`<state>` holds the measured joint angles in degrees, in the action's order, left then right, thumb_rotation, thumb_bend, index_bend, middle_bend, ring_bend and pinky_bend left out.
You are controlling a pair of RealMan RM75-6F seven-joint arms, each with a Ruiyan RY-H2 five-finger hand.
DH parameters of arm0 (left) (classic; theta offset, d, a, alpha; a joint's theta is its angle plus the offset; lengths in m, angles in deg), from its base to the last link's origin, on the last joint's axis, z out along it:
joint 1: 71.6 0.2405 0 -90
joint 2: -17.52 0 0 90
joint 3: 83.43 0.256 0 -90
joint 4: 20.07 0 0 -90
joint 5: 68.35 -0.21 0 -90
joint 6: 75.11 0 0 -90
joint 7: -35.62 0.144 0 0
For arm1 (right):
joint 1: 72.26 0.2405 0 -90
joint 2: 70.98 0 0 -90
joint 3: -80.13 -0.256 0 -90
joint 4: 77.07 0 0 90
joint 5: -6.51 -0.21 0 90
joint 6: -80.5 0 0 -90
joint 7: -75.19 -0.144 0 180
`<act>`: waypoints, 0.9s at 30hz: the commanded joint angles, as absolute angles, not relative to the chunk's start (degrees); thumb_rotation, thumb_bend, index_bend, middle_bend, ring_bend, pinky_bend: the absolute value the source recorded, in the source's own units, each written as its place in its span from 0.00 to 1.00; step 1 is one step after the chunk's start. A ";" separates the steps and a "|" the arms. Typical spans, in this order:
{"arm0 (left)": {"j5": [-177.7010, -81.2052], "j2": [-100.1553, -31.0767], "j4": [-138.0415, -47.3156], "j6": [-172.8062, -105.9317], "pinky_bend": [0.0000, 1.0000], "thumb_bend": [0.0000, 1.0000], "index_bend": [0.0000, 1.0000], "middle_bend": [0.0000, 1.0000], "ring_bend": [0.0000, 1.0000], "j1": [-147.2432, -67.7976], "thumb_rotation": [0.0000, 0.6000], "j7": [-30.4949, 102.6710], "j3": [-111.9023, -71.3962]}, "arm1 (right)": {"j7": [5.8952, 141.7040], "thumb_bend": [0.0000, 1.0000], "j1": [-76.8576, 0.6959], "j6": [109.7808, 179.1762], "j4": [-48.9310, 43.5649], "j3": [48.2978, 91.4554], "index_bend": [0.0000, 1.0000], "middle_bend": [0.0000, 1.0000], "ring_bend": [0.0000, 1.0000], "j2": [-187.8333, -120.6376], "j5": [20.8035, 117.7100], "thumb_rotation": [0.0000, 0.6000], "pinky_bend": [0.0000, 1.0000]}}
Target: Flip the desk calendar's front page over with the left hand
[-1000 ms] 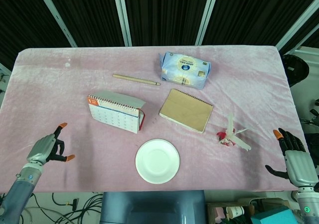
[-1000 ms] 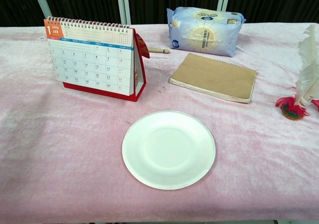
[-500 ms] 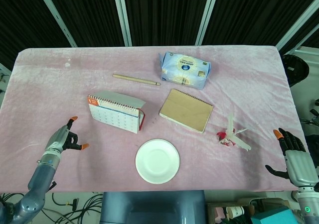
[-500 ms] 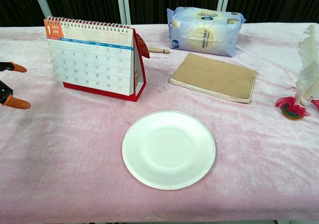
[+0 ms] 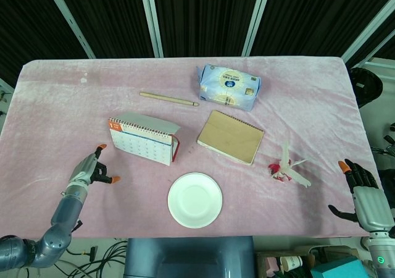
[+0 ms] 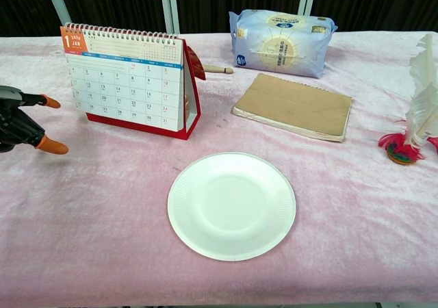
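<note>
The desk calendar [image 5: 143, 139] [image 6: 130, 82] stands upright on its red base left of the table's middle, spiral binding on top, its January page facing me. My left hand [image 5: 91, 169] [image 6: 20, 122] hovers low over the cloth just left of the calendar, apart from it, fingers spread with orange tips and nothing held. My right hand [image 5: 364, 194] hovers at the table's front right corner, fingers apart and empty; the chest view does not show it.
A white paper plate [image 5: 195, 199] [image 6: 231, 205] lies in front. A brown notebook [image 5: 231, 136] [image 6: 294, 106], a tissue pack [image 5: 228, 86] [image 6: 282, 41], a wooden stick [image 5: 168, 99] and a feather shuttlecock [image 5: 287, 165] [image 6: 415, 116] lie on the pink cloth [image 5: 62, 111].
My left hand has moved right and forward toward the calendar, coming into the chest view from its left edge. The right hand and the objects have stayed put.
</note>
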<state>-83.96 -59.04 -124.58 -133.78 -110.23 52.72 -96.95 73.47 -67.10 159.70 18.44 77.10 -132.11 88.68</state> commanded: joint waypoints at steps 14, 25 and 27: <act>-80.49 -62.50 -123.76 -134.70 0.82 0.17 0.00 0.81 0.89 -113.78 1.00 55.51 -97.45 | 73.08 0.10 -67.07 159.71 18.36 77.06 0.00 0.00 0.00 -132.01 88.73 1.00 0.07; -81.76 -62.63 -126.09 -135.83 0.82 0.17 0.00 0.81 0.89 -114.08 1.00 55.43 -97.30 | 73.14 0.10 -67.05 159.77 18.31 77.07 0.00 0.00 0.00 -132.05 88.82 1.00 0.07; -81.97 -62.54 -126.44 -136.06 0.82 0.17 0.00 0.81 0.89 -114.06 1.00 55.38 -97.26 | 73.16 0.10 -67.07 159.81 18.32 77.08 0.00 0.00 0.00 -132.05 88.84 1.00 0.07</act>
